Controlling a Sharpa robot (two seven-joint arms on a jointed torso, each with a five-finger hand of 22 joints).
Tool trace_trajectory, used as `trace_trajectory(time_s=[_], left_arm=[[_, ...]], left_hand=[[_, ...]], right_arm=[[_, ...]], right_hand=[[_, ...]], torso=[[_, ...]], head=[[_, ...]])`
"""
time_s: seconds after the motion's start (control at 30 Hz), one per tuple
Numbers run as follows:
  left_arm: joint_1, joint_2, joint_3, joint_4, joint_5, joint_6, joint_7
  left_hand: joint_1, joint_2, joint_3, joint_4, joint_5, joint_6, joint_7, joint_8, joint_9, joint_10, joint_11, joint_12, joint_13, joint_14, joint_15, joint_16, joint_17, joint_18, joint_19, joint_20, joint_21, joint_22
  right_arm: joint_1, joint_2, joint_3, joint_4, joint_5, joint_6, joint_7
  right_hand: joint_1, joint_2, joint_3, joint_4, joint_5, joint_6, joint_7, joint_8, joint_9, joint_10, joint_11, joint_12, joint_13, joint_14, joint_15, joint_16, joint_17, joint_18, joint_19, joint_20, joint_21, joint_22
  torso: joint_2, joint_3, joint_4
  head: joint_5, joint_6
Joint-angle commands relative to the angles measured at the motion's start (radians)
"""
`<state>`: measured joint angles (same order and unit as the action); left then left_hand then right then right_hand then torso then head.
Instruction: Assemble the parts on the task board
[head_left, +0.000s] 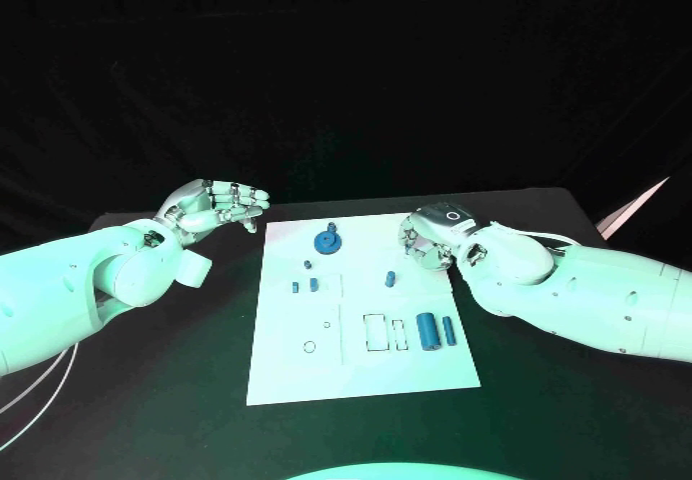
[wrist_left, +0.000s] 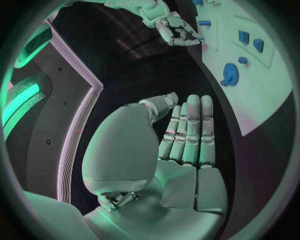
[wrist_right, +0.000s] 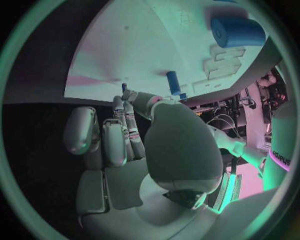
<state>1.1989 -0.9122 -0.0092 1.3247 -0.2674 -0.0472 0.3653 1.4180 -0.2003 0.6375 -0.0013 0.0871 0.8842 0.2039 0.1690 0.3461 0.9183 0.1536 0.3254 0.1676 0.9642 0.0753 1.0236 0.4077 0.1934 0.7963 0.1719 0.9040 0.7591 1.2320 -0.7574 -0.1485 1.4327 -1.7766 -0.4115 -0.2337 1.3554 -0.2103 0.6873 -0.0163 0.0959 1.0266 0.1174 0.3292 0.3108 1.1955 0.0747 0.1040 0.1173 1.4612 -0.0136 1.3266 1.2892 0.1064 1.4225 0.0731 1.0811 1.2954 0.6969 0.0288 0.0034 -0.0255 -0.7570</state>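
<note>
The task board (head_left: 361, 345) lies flat in the middle of the black tabletop (head_left: 173, 380). On it rest a blue gear (head_left: 329, 241) near the far edge, small blue parts (head_left: 391, 278) around the centre, and a thicker blue cylinder (head_left: 428, 326) toward the near right. The left hand (head_left: 216, 208) hovers off the board's far-left corner, fingers (wrist_left: 190, 130) straight and pressed side by side, holding nothing. The right hand (head_left: 433, 236) hangs over the board's far-right edge (fingers (wrist_right: 119, 130) curled inward, a small blue part gripped at the fingertips).

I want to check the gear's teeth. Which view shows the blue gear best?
The left wrist view: the blue gear lies unobstructed on the task board, teeth visible. The head view shows it small, teeth indistinct. I cannot find it in the right wrist view.
</note>
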Motion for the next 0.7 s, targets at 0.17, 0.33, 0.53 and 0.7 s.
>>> trace_trajectory(time_s=[0.17,0.33,0.53,0.7], left_arm=[[0.001,0.000,0.001,-0.005,0.007,0.001,0.002],[0.001,0.001,0.001,-0.006,0.009,0.002,0.002],[0.001,0.006,0.001,-0.005,0.010,0.002,0.003],[0.000,0.011,0.001,-0.005,0.011,0.001,0.005]], left_hand=[[-0.017,0.011,-0.026,0.007,-0.001,-0.012,0.007,0.025,-0.009,-0.010,-0.001,0.014,0.004,-0.009,0.001,-0.011,-0.014,-0.010,-0.008,0.000,-0.010,-0.014],[-0.017,0.010,-0.028,0.006,-0.001,-0.013,0.007,0.025,-0.009,-0.012,-0.001,0.014,0.004,-0.009,0.002,-0.012,-0.014,-0.010,-0.008,0.000,-0.012,-0.015],[-0.017,0.010,-0.028,0.006,-0.001,-0.013,0.007,0.025,-0.009,-0.012,-0.001,0.014,0.004,-0.009,0.002,-0.012,-0.014,-0.010,-0.008,0.000,-0.012,-0.015],[-0.017,0.010,-0.028,0.006,-0.001,-0.013,0.007,0.025,-0.009,-0.012,-0.001,0.014,0.004,-0.009,0.002,-0.012,-0.014,-0.010,-0.008,0.000,-0.012,-0.015]], right_arm=[[0.006,-0.036,0.005,0.058,0.034,-0.029,0.007],[0.007,-0.056,0.007,0.135,0.061,-0.062,0.018],[0.000,-0.050,0.008,0.213,0.085,-0.103,0.034],[-0.011,-0.031,0.008,0.268,0.093,-0.126,0.046]], right_hand=[[-0.011,0.049,0.047,-0.024,0.019,0.020,0.004,0.026,0.015,0.083,-0.023,0.019,0.029,0.053,-0.014,0.002,-0.002,-0.021,0.021,-0.001,0.019,0.075],[-0.012,0.049,0.048,-0.025,0.019,0.020,0.004,0.026,0.016,0.083,-0.023,0.018,0.029,0.053,-0.014,0.003,-0.001,-0.021,0.022,-0.001,0.020,0.076],[-0.012,0.049,0.048,-0.026,0.020,0.020,0.004,0.026,0.016,0.084,-0.023,0.017,0.029,0.053,-0.015,0.002,-0.002,-0.021,0.022,-0.001,0.019,0.076],[-0.013,0.049,0.050,-0.028,0.022,0.020,0.004,0.025,0.017,0.083,-0.023,0.015,0.029,0.053,-0.015,0.001,-0.004,-0.021,0.021,-0.002,0.018,0.076]], torso=[[0.000,-0.0002,-0.0014],[0.000,-0.0002,-0.0005],[-0.001,-0.0011,0.0017],[0.000,-0.0025,0.0021]], head=[[0.003,0.000],[0.011,-0.003],[0.027,-0.006],[0.053,-0.012]])
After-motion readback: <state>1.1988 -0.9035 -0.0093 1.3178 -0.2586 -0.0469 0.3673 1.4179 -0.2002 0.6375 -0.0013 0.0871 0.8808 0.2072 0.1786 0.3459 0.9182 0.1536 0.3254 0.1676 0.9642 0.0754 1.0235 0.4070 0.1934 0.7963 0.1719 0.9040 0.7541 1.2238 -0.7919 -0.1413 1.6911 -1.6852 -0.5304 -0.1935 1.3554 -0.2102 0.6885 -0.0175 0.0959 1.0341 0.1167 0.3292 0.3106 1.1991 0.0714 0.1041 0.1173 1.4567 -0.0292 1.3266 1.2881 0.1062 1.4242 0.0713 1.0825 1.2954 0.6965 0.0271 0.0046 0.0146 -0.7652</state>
